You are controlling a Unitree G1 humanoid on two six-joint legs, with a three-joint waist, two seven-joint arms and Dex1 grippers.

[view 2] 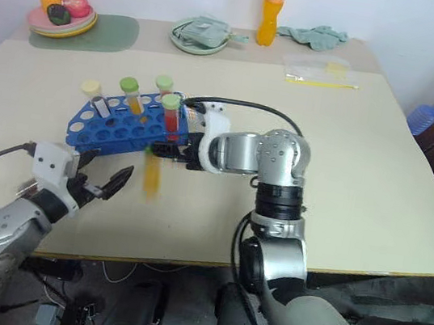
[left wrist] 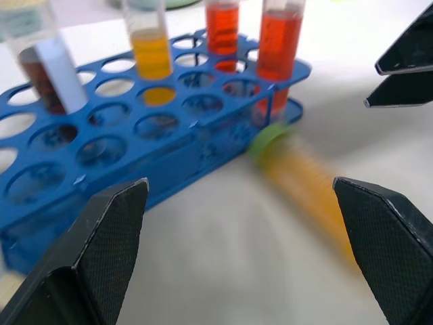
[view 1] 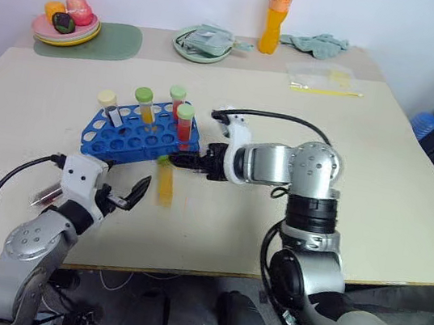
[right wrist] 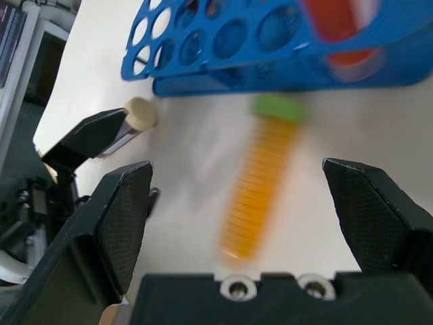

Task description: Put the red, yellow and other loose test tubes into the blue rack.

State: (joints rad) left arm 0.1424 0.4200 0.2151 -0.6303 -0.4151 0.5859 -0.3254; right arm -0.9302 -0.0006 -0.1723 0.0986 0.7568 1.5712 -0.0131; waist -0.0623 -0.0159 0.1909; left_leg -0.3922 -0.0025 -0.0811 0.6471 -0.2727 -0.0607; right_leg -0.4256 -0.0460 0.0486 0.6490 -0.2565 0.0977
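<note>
- Yellow-orange tube (view 1: 165, 184), green cap toward the blue rack, shows blurred on the desk (view 1: 407, 199) just in front of the rack's near right corner; nothing grips it.
- Blue rack (view 1: 134, 140) sits left of the desk's middle and carries four upright tubes: a cream-capped tube (view 1: 108, 103) with dark contents at its left, a green-capped yellow tube (view 1: 145, 104) beside it, and two green-capped red tubes (view 1: 183, 124) at its right end.
- Another cream-capped dark tube (right wrist: 132, 120) lies on the desk at about 8 o'clock from the rack, close by the left gripper.
- Right gripper (view 1: 178, 158) reaches in from 3 o'clock, its tips next to the rack's near right corner and right above the blurred tube's cap; its jaws stand wide apart and hold nothing, as the right wrist view shows with the tube lying free between and beyond them.
- Left gripper (view 1: 129, 195) hangs at about 7 o'clock from the rack, pointing toward the blurred tube; its jaws are spread wide and empty.
- Farther out, at 12 o'clock on the desk's far side, stand an orange drink bottle (view 1: 276, 16) and a round green plate (view 1: 202, 44); at 1 o'clock lies a crumpled green cloth (view 1: 320, 44) and a clear bag (view 1: 325, 75).
- At 10 o'clock, stacked plates with toy fruit (view 1: 66, 21) rest on a green mat (view 1: 112, 41).
</note>
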